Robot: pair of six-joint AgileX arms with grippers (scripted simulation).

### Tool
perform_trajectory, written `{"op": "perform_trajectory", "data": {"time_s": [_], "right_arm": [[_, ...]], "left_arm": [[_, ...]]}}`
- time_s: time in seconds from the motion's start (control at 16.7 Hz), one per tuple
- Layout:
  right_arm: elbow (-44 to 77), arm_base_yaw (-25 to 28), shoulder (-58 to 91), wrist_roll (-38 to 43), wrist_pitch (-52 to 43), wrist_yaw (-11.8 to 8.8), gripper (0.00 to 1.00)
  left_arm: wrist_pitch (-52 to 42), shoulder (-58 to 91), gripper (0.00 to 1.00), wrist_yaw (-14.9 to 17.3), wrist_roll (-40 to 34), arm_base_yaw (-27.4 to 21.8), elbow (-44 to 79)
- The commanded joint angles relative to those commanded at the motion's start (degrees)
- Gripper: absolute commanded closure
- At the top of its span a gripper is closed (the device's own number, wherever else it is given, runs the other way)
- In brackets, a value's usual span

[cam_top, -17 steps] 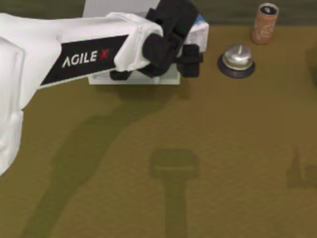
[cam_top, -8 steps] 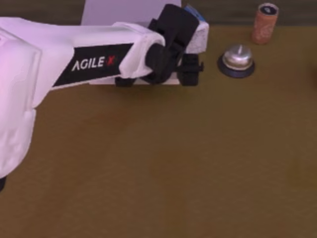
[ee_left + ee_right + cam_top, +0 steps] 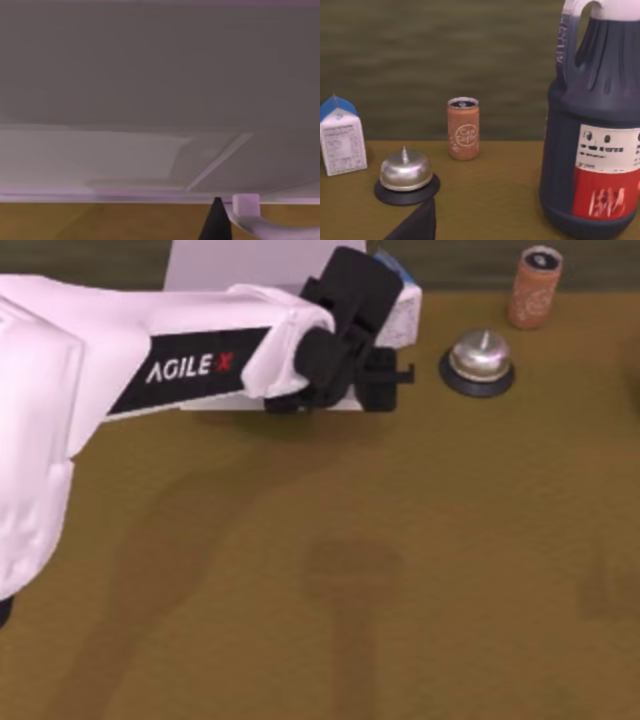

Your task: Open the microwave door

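At the top view's far left-centre: microwave (image 3: 250,260) under my left arm | left gripper (image 3: 385,375) has edged slightly rightward along the microwave door (image 3: 150,90), suggesting the pull has barely begun; jaws: cannot tell | left wrist alone shows the door handle (image 3: 260,222) | right wrist alone shows jug (image 3: 592,125).

Our olive-brown table (image 3: 450,540) under a dark backdrop

We see soft shadows lying across the tabletop, and behind its far edge a dull, dark green wall (image 3: 445,60) with faint horizontal streaks.
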Motion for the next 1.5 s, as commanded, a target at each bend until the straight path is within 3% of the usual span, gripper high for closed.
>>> {"op": "perform_trajectory", "data": {"time_s": [0.12, 0.18, 0.6, 0.66, 1.08, 1.5], "right_arm": [[0.0, 0.0, 0.0, 0.0, 0.0, 0.0, 0.0], [0.0, 0.0, 0.0, 0.0, 0.0, 0.0, 0.0], [0.0, 0.0, 0.0, 0.0, 0.0, 0.0, 0.0], [0.0, 0.0, 0.0, 0.0, 0.0, 0.0, 0.0], [0.0, 0.0, 0.0, 0.0, 0.0, 0.0, 0.0], [0.0, 0.0, 0.0, 0.0, 0.0, 0.0, 0.0]], "left_arm": [[0.0, 0.0, 0.98, 0.0, 0.0, 0.0, 0.0], [0.0, 0.0, 1.0, 0.0, 0.0, 0.0, 0.0], [0.0, 0.0, 1.0, 0.0, 0.0, 0.0, 0.0], [-0.5, -1.4, 1.0, 0.8, -0.2, -2.2, -2.8], [2.3, -4.8, 1.0, -1.2, -1.7, -2.0, -7.7], [2.3, -4.9, 1.0, -1.2, -1.8, -2.0, -7.8]]}}
